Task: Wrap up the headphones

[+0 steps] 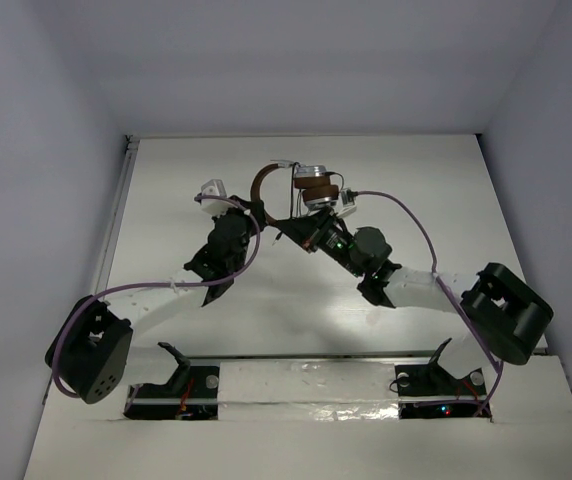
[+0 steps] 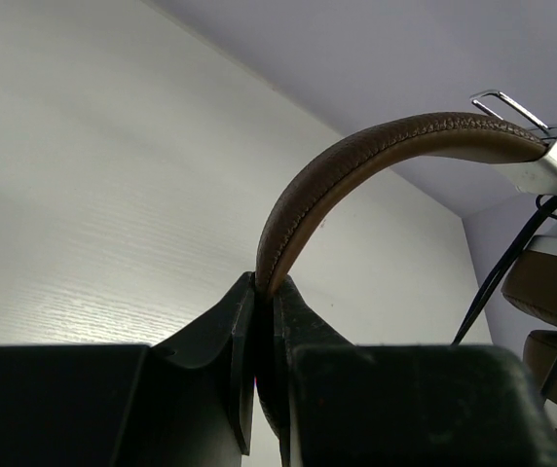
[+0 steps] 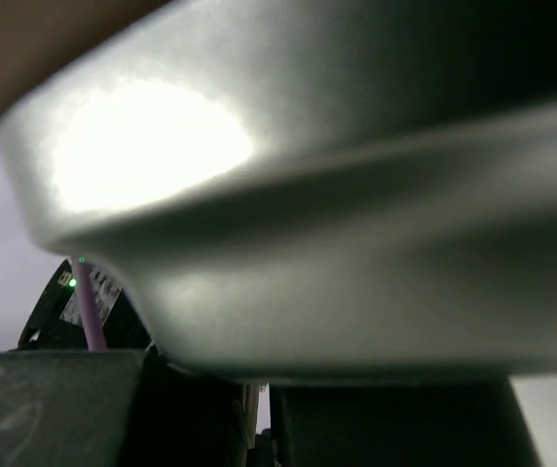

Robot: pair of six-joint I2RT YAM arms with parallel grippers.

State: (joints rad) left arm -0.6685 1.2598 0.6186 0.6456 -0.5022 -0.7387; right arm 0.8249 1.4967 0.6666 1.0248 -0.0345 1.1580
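Note:
The headphones (image 1: 311, 186) are held up over the far middle of the table. Their brown headband (image 1: 258, 186) arcs to the left, and the silver ear cups and brown pads are stacked on the right. My left gripper (image 1: 254, 210) is shut on the lower end of the headband (image 2: 356, 156), as the left wrist view (image 2: 264, 284) shows. The thin dark cord (image 2: 498, 282) hangs by the silver slider (image 2: 551, 161). My right gripper (image 1: 306, 222) sits just below the ear cups. A silver ear cup (image 3: 337, 195) fills its view, and its jaws (image 3: 264, 394) stand close together with only a thin slit.
The white table (image 1: 436, 200) is walled at the left, back and right. The purple robot cable (image 1: 406, 215) loops from the right wrist toward the right arm's base (image 1: 506, 312). The left arm's base (image 1: 91, 350) sits at the near left.

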